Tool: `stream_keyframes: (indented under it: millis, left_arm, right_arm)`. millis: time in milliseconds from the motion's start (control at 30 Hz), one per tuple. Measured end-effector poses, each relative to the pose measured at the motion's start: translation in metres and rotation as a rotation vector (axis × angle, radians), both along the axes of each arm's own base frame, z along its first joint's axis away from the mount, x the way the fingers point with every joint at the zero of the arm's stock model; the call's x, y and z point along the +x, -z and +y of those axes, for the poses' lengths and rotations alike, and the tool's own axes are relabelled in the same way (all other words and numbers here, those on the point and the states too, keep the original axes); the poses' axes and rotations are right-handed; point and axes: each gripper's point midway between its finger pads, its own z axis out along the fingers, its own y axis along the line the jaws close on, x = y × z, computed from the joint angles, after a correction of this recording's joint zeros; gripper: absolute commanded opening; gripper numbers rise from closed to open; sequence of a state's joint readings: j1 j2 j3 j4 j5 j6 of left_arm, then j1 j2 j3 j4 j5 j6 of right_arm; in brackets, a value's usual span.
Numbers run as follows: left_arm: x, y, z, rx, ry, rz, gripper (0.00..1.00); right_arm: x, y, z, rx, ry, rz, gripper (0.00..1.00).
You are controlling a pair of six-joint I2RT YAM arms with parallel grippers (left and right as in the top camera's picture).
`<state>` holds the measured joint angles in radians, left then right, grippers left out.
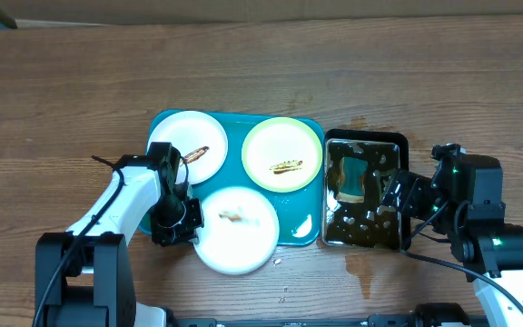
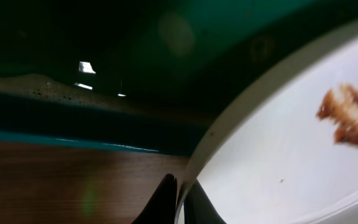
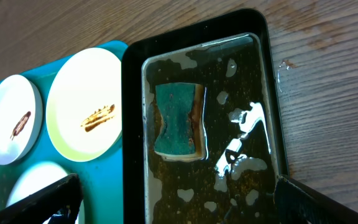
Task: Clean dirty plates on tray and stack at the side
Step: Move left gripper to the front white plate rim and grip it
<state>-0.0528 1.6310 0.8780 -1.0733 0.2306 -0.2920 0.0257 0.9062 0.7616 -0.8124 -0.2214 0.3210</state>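
We see the left gripper [image 2: 180, 200] closed on the rim of the near white plate [image 2: 291, 155], a small round flat dish. In the left wrist view its two dark fingers [image 2: 163, 200] stand one on each side of the white edge. A brown food smear [image 2: 350, 121] lies toward the middle of this plate. In the overhead view the left gripper [image 1: 176, 223] sits at the left edge of the near white plate [image 1: 236, 232], which lies partly over the large teal-blue rectangular plastic tray [image 1: 302, 232] and reaches past its front rim. We cannot tell whether the plate rests on the tray or is raised. The far white plate [image 1: 187, 148] occupies the rear left of the tray, and the pale lime-green plate [image 1: 282, 154] sits just beside it at the rear right. Each carries a brown streak at its centre. The right gripper [image 3: 176, 186] is open, its fingers [image 3: 42, 199] spread wide above the black rectangular pan [image 3: 132, 124] of dark liquid. A teal-faced rectangular sponge [image 3: 178, 121] lies in that liquid. The pan stands just beside the right side of the tray on the wooden table [image 1: 62, 91].
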Motion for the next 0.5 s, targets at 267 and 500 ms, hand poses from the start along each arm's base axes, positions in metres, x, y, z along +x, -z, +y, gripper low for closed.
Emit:
stream_keyframes:
  millis: [267, 500]
  left_arm:
    - [0.005, 0.001, 0.0, 0.002, 0.003, -0.021, 0.04]
    - [0.013, 0.002, 0.0, -0.001, 0.003, -0.051, 0.04]
  right_arm:
    - [-0.002, -0.001, 0.007, 0.031, -0.028, 0.006, 0.85]
    - [-0.001, -0.017, 0.014, 0.026, -0.081, 0.046, 0.82]
